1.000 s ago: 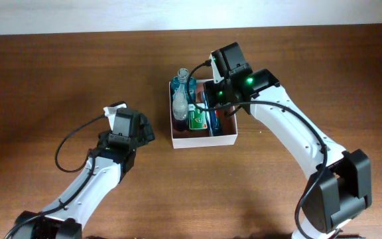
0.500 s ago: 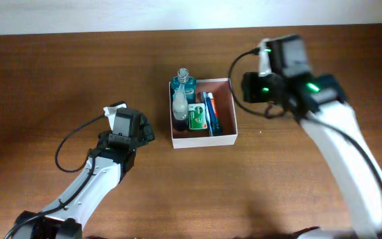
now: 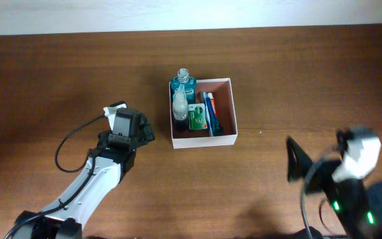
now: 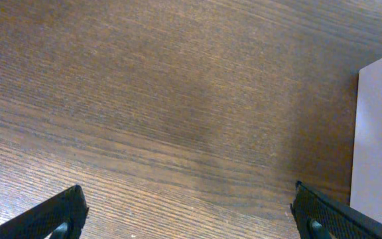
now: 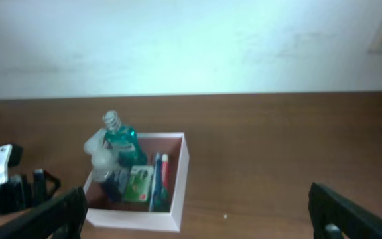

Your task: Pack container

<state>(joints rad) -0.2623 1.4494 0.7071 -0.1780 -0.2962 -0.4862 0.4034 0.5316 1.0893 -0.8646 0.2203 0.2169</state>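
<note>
The container (image 3: 204, 141), a square white-walled box with a reddish-brown floor, sits mid-table. Inside stand a teal mouthwash bottle (image 3: 183, 83) and a small clear bottle (image 3: 179, 103), beside a green packet (image 3: 195, 117) and a toothpaste tube (image 3: 209, 109). My left gripper (image 3: 147, 128) is open just left of the box, over bare wood (image 4: 188, 206), with the box's white wall (image 4: 380, 139) at the right edge of its view. My right gripper (image 3: 317, 156) hangs open and empty at the near right, raised well clear of the table. The right wrist view shows the container (image 5: 181, 179) with its contents from a distance.
Brown wooden tabletop (image 3: 58, 73) surrounds the box on all sides. A pale wall (image 5: 191, 40) runs behind the table's far edge. A black cable (image 3: 71, 143) loops beside the left arm. The left arm (image 5: 12, 189) shows at the left edge of the right wrist view.
My right arm has drawn back from over the container to the near right corner, lifting, and its jaws have spread wide. The left arm has stayed put.
</note>
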